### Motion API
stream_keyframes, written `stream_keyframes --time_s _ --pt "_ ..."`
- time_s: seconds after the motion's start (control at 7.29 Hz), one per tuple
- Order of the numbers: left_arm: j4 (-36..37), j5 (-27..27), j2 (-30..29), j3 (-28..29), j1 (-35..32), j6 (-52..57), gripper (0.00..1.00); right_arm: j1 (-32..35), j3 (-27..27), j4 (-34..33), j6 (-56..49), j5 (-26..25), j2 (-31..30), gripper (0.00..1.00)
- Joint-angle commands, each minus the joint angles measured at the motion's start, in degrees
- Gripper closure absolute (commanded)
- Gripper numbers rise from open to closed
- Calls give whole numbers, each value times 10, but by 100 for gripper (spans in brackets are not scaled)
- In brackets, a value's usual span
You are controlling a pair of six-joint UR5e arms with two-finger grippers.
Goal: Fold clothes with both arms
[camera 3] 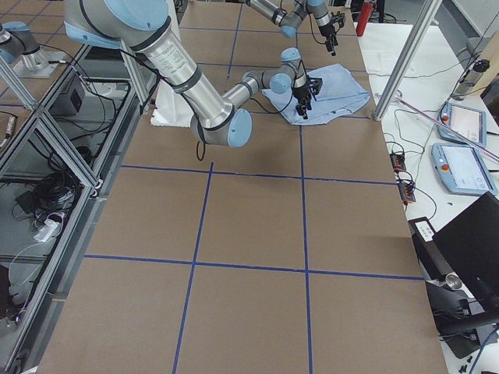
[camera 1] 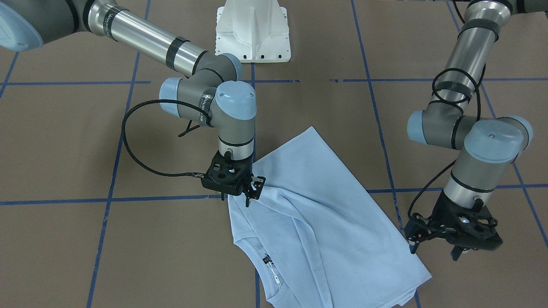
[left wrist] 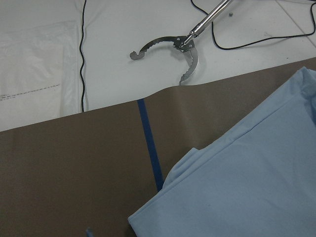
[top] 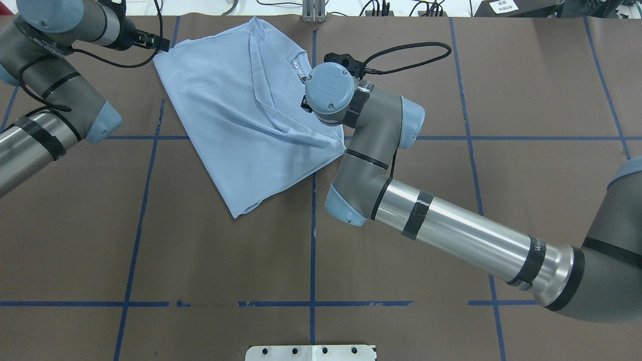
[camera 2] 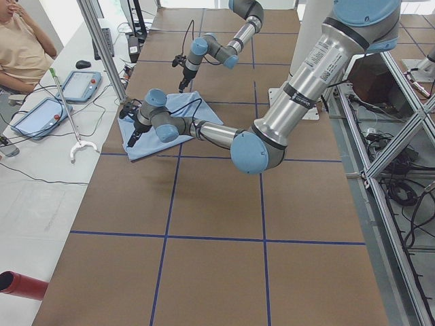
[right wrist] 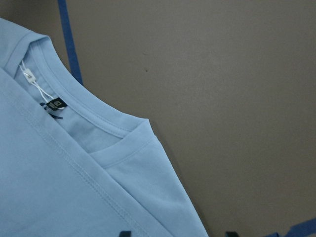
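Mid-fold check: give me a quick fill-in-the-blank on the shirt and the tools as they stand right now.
1. The brown table is marked with ____ tape lines.
2. The T-shirt has its collar lying nearer the ____ arm's tool.
3. The left tool is at the T-shirt's edge with its fingers ____.

Missing words: blue; right; open.
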Motion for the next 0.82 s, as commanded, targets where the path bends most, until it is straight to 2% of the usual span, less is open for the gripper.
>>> stream_keyframes --time_s 0.0,0.69 --pt "-1 0 5 0 0 0 0 -8 0 0 -6 -2 -11 30" --pt "-1 0 6 0 1 0 0 -17 3 2 -4 -4 -21 39"
